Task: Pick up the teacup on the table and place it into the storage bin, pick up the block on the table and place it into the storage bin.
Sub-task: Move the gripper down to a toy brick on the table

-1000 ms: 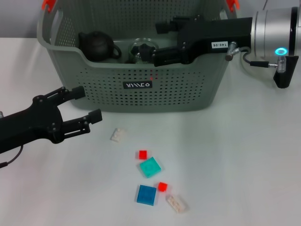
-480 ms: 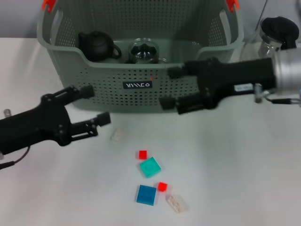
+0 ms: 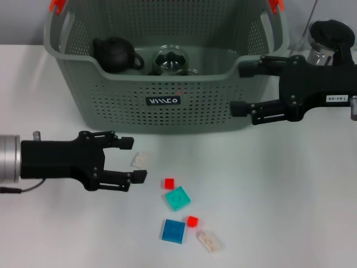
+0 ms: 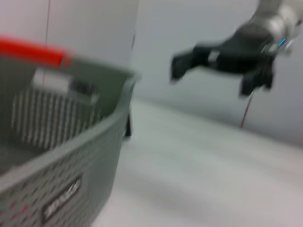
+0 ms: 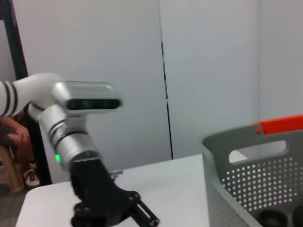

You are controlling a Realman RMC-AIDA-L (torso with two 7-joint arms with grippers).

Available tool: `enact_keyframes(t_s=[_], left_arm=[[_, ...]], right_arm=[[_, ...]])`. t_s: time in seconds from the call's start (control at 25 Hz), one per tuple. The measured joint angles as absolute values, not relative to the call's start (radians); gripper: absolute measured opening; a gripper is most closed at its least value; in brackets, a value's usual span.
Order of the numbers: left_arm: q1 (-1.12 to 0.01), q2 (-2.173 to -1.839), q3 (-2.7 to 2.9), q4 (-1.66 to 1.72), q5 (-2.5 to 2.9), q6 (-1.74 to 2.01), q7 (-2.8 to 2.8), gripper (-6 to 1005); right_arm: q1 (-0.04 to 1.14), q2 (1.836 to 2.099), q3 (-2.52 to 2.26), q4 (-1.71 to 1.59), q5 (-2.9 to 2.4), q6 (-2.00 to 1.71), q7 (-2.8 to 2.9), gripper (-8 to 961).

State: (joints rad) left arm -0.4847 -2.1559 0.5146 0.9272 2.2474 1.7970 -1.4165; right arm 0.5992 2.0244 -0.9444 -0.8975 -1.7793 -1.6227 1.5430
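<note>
The grey-green storage bin [image 3: 106, 106] stands at the back of the table, also seen in the left wrist view [image 4: 61, 156] and the right wrist view [image 5: 236, 170]. Inside it sit a glass teacup [image 3: 171, 60] and a dark teapot [image 3: 114, 54]. My left gripper [image 3: 133, 159] is open and well above the table and a small white block [image 3: 140, 159]. My right gripper [image 3: 240, 89] is open and empty, outside the bin at its right front corner. Several more blocks lie in front: red [image 3: 169, 183], teal [image 3: 178, 198], blue [image 3: 174, 231].
A second red block [image 3: 193, 221] and a second white block [image 3: 209, 241] lie near the front edge. A glass pot with a black lid [image 3: 329, 39] stands to the right of the bin, behind my right arm. My left arm [image 5: 71, 137] shows in the right wrist view.
My right gripper has come out of the bin, empty, and moved right, leaving the teacup inside. My left gripper has moved down and right but is still well above the white block.
</note>
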Motion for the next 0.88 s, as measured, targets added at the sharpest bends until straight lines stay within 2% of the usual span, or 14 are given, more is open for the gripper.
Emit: enact_keyframes(t_s=[0.16,0.44,0.88], left_arm=[[-0.498,-2.153,0.560,1.047,2.281,1.803,-1.571,860],[-0.505,-2.164,0.708,1.281,2.395,1.826,-1.793,860],[-0.581,-2.166,0.933,1.397,2.571,1.845,-2.108,860]], right_arm=[[0.593,2.030,-0.943,-0.903,-1.779,-1.641,1.543,946],[0.591,2.026,-0.933,-0.904,-1.779,-1.641,1.548,946],[0.605,1.991,-0.936,-0.908,-1.779,-1.647,1.620,946]])
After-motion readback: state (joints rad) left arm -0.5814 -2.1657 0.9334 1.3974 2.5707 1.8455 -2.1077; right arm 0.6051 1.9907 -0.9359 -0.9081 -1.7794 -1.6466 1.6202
